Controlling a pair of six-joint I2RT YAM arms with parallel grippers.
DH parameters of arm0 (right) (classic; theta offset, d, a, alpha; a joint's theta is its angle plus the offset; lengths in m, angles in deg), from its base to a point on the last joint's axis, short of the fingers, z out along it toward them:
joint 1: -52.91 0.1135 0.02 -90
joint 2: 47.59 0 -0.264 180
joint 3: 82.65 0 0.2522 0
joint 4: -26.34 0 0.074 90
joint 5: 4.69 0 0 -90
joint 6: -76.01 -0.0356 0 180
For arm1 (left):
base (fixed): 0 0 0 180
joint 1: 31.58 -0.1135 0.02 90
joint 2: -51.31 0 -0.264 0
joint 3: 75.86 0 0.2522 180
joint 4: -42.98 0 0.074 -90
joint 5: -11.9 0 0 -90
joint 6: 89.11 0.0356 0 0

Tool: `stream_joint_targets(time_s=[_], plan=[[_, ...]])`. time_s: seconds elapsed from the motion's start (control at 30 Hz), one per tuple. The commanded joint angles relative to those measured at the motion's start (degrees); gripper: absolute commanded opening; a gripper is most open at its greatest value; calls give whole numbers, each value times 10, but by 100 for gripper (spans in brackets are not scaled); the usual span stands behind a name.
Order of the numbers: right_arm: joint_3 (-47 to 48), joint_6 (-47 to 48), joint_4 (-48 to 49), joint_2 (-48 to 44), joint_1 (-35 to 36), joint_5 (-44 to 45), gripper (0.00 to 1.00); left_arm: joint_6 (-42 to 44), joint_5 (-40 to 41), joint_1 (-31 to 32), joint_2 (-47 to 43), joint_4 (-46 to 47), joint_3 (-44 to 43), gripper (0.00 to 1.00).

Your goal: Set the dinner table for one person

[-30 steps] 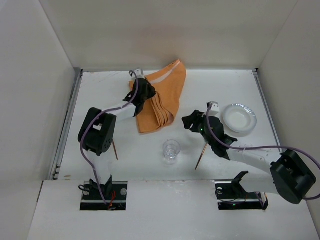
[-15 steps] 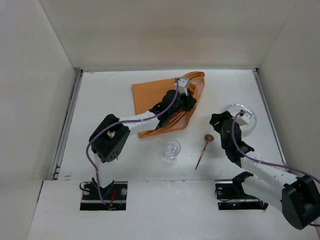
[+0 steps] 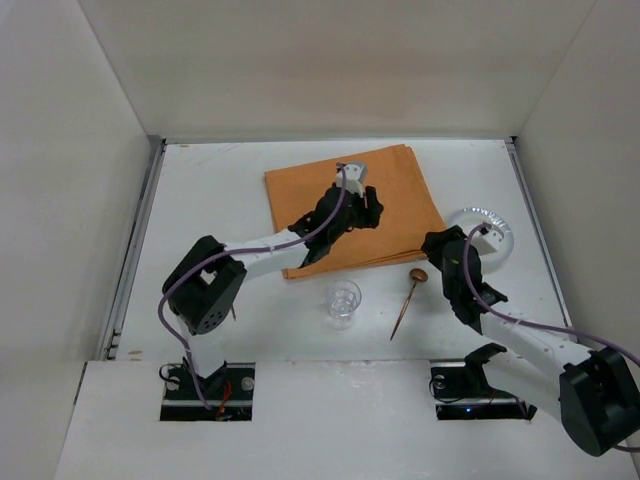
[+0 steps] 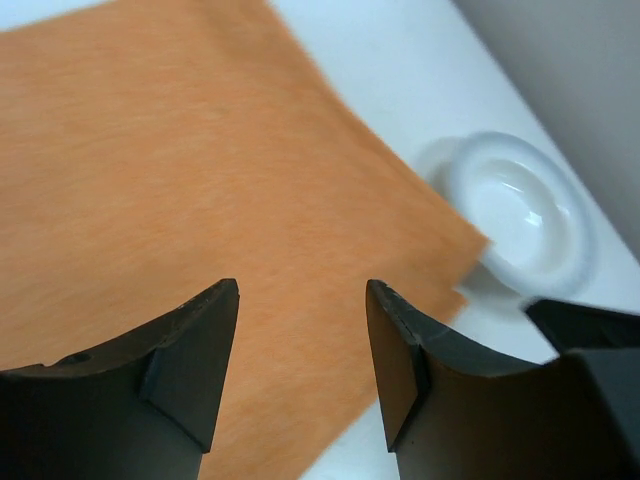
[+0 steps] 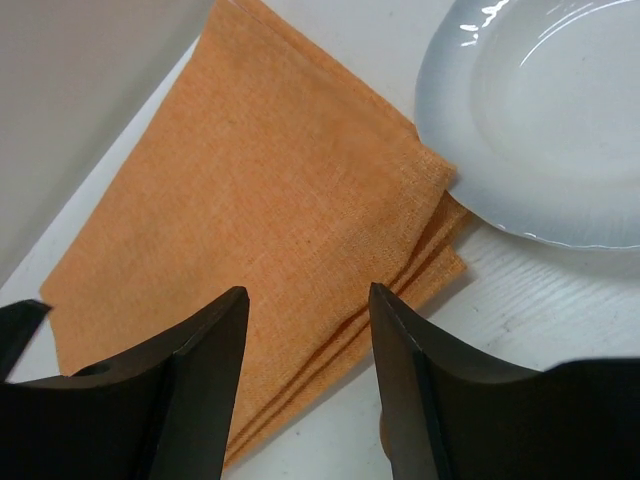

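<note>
**Both claws spread above the orange mat on the white table**

The dinner table is a large, flat, matte white top that fills the floor of a white-walled enclosure. A thin metal rail runs down its left edge and another down its right. It carries everything else in view.

An orange cloth placemat lies flat on the far middle of the table. The right wrist view shows stacked layers at its near corner, so it is folded. A white plate sits just right of that corner, its rim meeting the cloth. A clear glass stands upright nearer the arms, on bare table. A wooden spoon lies to its right, apart from it.

The left gripper hangs over the placemat with its fingers spread and nothing between them. The right gripper is between the placemat's corner and the plate, its fingers also apart and empty.
</note>
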Motion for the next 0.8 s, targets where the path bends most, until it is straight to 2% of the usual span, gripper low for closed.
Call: stream_joint_targets(time_s=[0.0, 0.17, 0.23, 0.37, 0.5, 0.6, 0.67, 0.77], plan=[[13, 6, 26, 15, 3, -17, 53, -8, 147, -45, -71, -54, 30, 51], [17, 16, 44, 29, 6, -47, 29, -77, 236, -111, -113, -149, 98, 50], [19, 16, 44, 33, 6, -53, 26, -104, 239, -136, -125, -170, 124, 50], [22, 25, 54, 41, 13, -56, 28, -151, 197, -182, -133, -191, 167, 48], [30, 33, 68, 60, 27, -72, 38, -164, 127, -202, -99, -199, 170, 43], [35, 44, 75, 73, 34, -76, 45, -170, 125, -212, -70, -213, 166, 40], [37, 45, 76, 72, 38, -78, 50, -172, 121, -220, -43, -205, 161, 33], [38, 53, 80, 80, 43, -75, 52, -176, 117, -236, -15, -192, 146, 15]])
